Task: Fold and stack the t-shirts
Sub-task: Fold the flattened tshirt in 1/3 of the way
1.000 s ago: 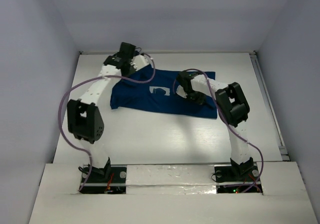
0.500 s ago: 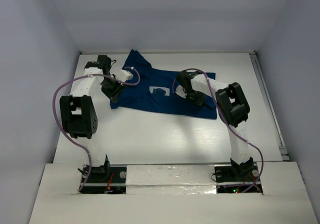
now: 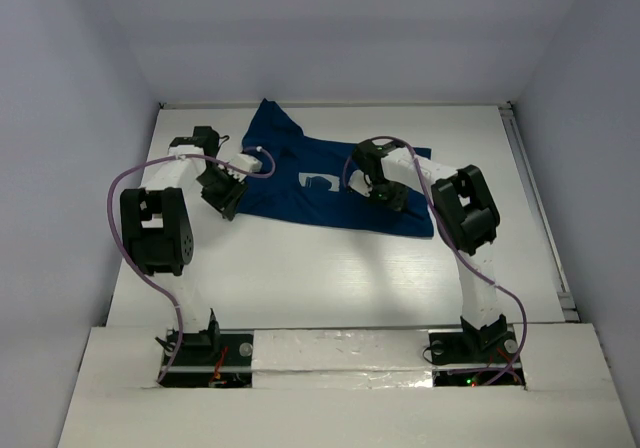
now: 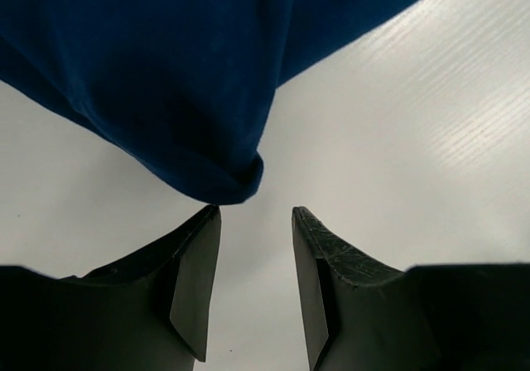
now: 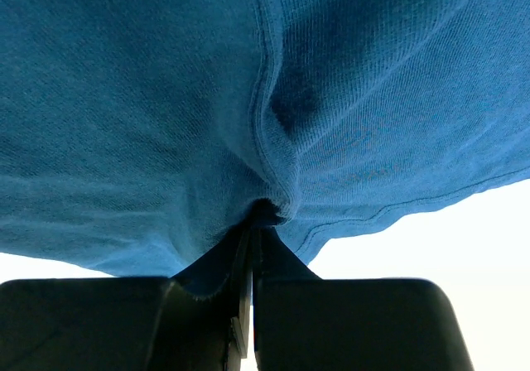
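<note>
**A:** How far along is the folding?

**B:** Barely begun, by my judgement; the t-shirt (image 3: 290, 193) lies mostly spread on the bench (image 3: 330, 268) with its white print (image 3: 320, 180) facing up; no neat fold shows, there is no stack, and I see only this one garment.

**A:** Take it from the left, then.

**B:** The left jaws stand part open and hold nothing; a rounded corner (image 4: 228, 180) of the shirt lies just ahead of their tips, apart from both fingers (image 4: 195, 280).

**A:** And the right?

**B:** The right jaws are closed tight on a pinch of the fabric; a ridge (image 5: 277, 131) of cloth runs straight ahead of them, and the shirt spreads to either side.

**A:** What is left to do?

**B:** Nearly everything, I'd say; the left jaws need a hold on that corner; then come the folds, then the stacking.
</note>
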You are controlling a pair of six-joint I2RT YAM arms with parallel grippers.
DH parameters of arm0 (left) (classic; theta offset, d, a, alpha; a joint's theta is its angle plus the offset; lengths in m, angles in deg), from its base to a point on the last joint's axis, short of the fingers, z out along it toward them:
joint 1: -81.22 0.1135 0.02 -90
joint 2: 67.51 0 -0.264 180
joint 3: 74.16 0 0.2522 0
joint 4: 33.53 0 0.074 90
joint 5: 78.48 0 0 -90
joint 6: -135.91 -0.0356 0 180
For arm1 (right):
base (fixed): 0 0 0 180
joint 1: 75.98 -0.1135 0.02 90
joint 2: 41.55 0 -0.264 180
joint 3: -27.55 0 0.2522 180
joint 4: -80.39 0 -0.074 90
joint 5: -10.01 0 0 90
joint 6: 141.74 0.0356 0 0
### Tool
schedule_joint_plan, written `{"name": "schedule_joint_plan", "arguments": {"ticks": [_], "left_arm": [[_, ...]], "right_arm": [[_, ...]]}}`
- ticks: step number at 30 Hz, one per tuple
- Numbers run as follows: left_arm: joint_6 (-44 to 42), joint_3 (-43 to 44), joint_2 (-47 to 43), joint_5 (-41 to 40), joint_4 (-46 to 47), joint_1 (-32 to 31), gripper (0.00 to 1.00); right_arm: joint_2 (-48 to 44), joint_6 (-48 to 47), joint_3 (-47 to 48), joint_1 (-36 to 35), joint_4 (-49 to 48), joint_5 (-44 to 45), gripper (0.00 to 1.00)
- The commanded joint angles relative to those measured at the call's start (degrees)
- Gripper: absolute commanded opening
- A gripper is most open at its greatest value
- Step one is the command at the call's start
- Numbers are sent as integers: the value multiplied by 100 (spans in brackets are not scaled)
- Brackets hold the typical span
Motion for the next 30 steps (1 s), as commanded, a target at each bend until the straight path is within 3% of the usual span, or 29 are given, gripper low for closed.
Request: {"name": "schedule_joint_plan", "arguments": {"ticks": [1,18,25,30], "left_arm": [[210,-47,28,-42,251,40,37],[465,-48,239,221,682,40,36],[413,-100,301,134,683,40,6],[281,-4,266,-165,543,93,1]], "right_arm": [[-304,47,120,-61,90,-207,0],[-164,56,172,-113,72,-216,0],[-76,56,181,-113,55,-189,0],[152,82,251,-113,81,-49,0]]}}
